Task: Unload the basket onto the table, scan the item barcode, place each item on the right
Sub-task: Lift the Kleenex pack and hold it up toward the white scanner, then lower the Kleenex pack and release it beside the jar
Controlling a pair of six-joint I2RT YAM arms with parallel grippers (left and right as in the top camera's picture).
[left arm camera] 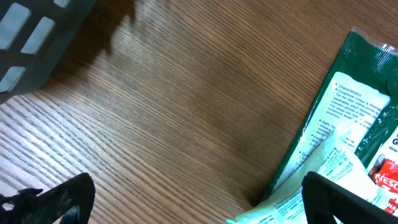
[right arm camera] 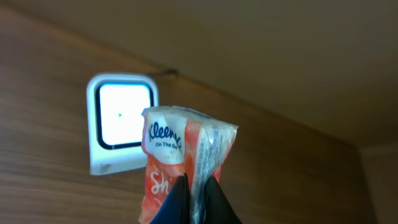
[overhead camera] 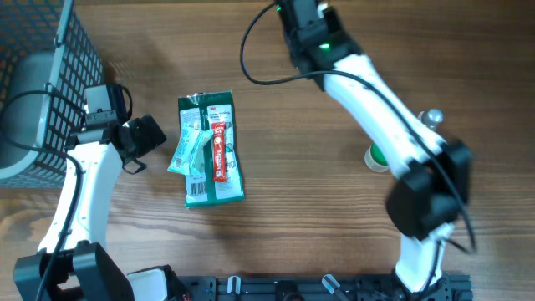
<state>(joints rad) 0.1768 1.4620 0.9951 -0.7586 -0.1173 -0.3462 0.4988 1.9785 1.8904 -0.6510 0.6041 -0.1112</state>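
Clamping Kleenex pack (right arm camera: 186,146) in right gripper (right arm camera: 195,183), pack poking out past the fingertips, facing scanner (right arm camera: 122,122). Hanging left gripper (overhead camera: 144,144) jaws-wide just beside green packet (overhead camera: 214,191).

"Kleenex On The Go" on tissue pack (right arm camera: 186,146)

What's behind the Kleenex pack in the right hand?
The scanner, its lit window showing. The pack covers its lower right corner. Whether a barcode faces the scanner cannot be seen.
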